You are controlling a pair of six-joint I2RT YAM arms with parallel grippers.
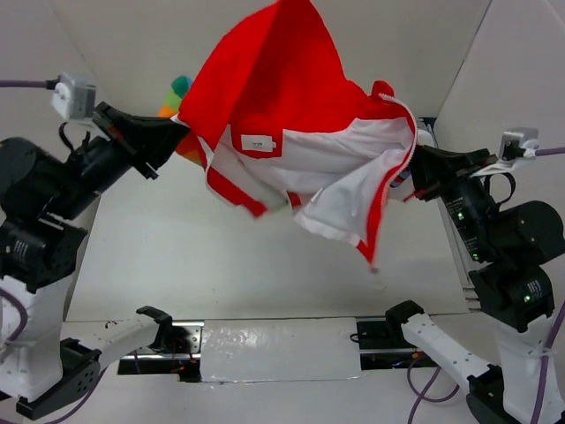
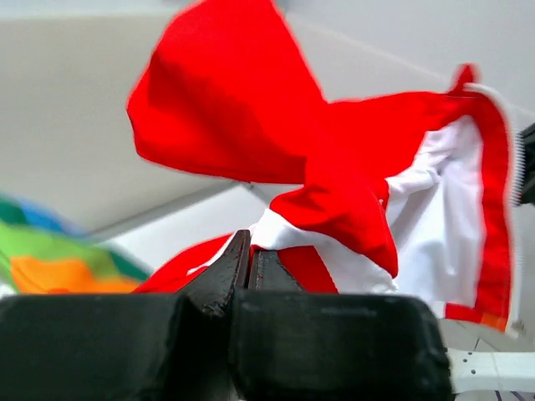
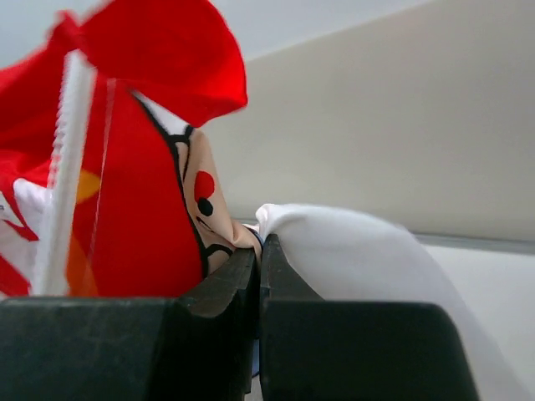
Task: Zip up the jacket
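The jacket (image 1: pixel 291 88) hangs in the air, stretched between both arms, with its red and white inside toward the top camera. A white tag (image 1: pixel 258 140) shows on the lining. My left gripper (image 1: pixel 181 131) is shut on the jacket's left edge, beside a rainbow-striped part (image 1: pixel 177 93). In the left wrist view the gripper (image 2: pixel 248 244) pinches red and white fabric (image 2: pixel 334 209). My right gripper (image 1: pixel 408 172) is shut on the jacket's right edge, next to the white zipper teeth (image 1: pixel 411 141). In the right wrist view the gripper (image 3: pixel 259 251) clamps white cloth (image 3: pixel 334 242) beside the cartoon print (image 3: pixel 201 200).
The white table (image 1: pixel 221 256) lies below the hanging cloth, with white walls (image 1: pixel 494 79) behind and at the right. A shiny metal plate (image 1: pixel 278 349) sits between the arm bases at the near edge. The jacket's lowest corner (image 1: pixel 369 256) dangles above the table.
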